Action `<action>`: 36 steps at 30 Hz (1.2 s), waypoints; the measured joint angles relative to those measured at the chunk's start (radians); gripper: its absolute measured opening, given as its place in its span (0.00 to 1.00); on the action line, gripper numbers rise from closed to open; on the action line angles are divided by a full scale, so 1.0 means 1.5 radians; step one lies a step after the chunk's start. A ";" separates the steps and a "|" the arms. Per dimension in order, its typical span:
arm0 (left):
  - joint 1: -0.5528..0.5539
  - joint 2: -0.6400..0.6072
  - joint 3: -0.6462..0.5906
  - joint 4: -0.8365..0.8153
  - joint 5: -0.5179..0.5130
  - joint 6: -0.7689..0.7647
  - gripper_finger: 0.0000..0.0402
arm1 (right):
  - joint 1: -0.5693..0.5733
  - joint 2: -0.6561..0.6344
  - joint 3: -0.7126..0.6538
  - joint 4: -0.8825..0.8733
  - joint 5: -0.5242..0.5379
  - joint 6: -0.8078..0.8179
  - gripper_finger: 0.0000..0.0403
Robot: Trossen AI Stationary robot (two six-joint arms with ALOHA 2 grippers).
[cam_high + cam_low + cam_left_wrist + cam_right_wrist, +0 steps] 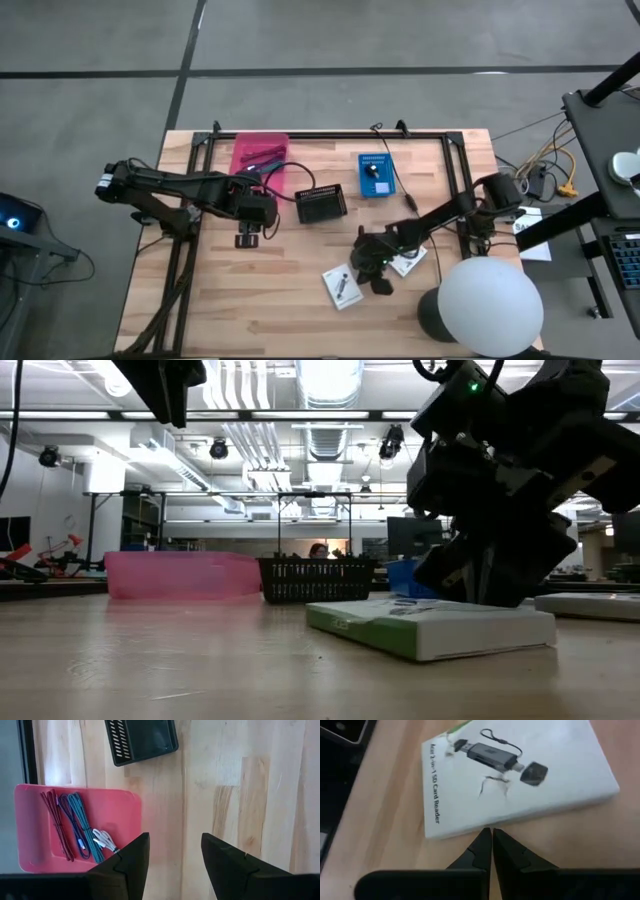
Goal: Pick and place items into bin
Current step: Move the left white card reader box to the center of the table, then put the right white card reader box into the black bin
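**Right gripper at the card reader box, left gripper raised beside the pink bin**

Right gripper (491,840) low on the wooden table (280,300), fingers pressed together, tips just short of the near edge of a white card reader box (515,775) printed with a picture of the reader and its cap. Nothing pinched between them. In the high view, right gripper (372,268) just beside that box (341,287) at the front middle of the table; second white flat packet (408,262) close by, partly under the arm. In the low view, box (430,625) flat on the wood, green along its side, dark bulk of the right arm directly behind it.

Left gripper (172,852) held above the table, fingers partly open, empty. Below it, bare wood and the pink bin (75,827), holding cables in red, purple and teal (70,825) plus a white connector (102,839). In the high view, left gripper (248,232) just in front of the pink bin (258,160), near the table's left side.

Black slotted basket (321,204) in the middle, right of the bin. Blue box with a dark knob (376,175) behind it, cable running past beside it. White round lamp shade (490,308) at the front right corner.
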 joint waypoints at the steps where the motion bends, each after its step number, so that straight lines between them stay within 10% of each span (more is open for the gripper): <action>1: 0.000 0.000 0.000 0.000 0.000 0.006 0.41 | 0.002 0.002 0.004 0.004 -0.001 0.003 0.02; 26: 0.000 -0.002 0.000 -0.012 0.000 0.043 0.41 | -0.014 0.135 0.227 -0.017 -0.101 -0.151 0.02; 36: -0.001 -0.002 0.000 0.016 0.001 0.037 0.41 | -0.041 -0.013 0.209 -0.285 0.140 -0.190 0.02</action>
